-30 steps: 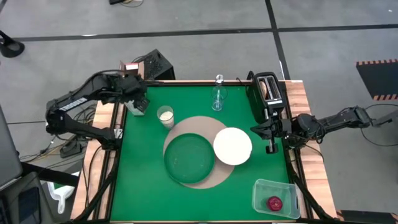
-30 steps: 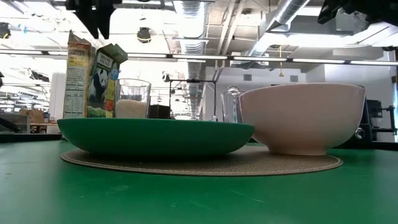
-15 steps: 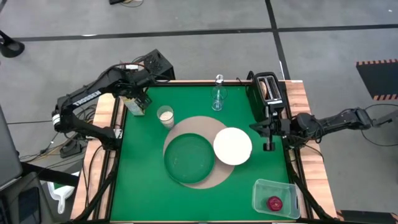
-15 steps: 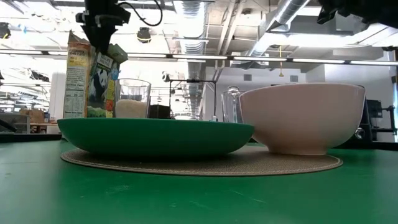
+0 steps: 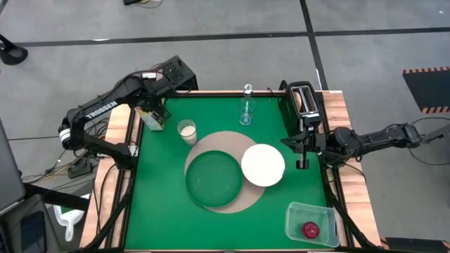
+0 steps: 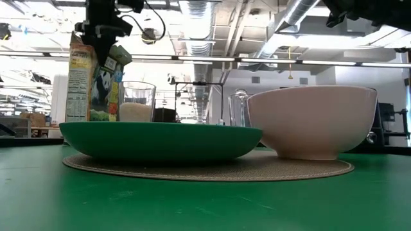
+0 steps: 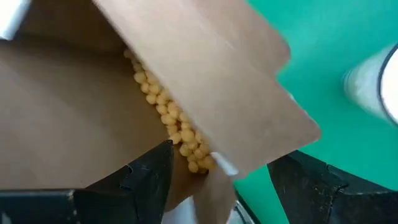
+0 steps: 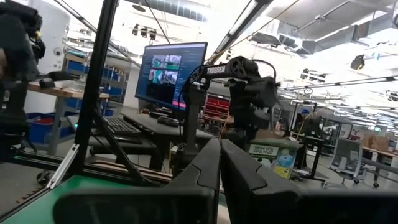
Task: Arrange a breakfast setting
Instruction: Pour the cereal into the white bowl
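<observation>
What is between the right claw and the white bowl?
Nothing visible. From above, the shut right gripper hangs just beside the bowl, near the table's right edge, with only bare green table between them. The toaster stands farther back, out of the way.

Green-topped table [image 5: 162, 211] with wooden side rails. Resting directly on it: a round tan mat [image 5: 223, 140] at centre; a small milk glass [image 5: 187, 131] just beyond the mat's far-left edge; a cereal box [image 5: 153, 117] at the far-left corner; a clear stemmed glass [image 5: 246, 109] at the far edge; a black toaster [image 5: 304, 103] at the far-right corner; a clear plastic container [image 5: 312, 223] at the near-right corner.
</observation>
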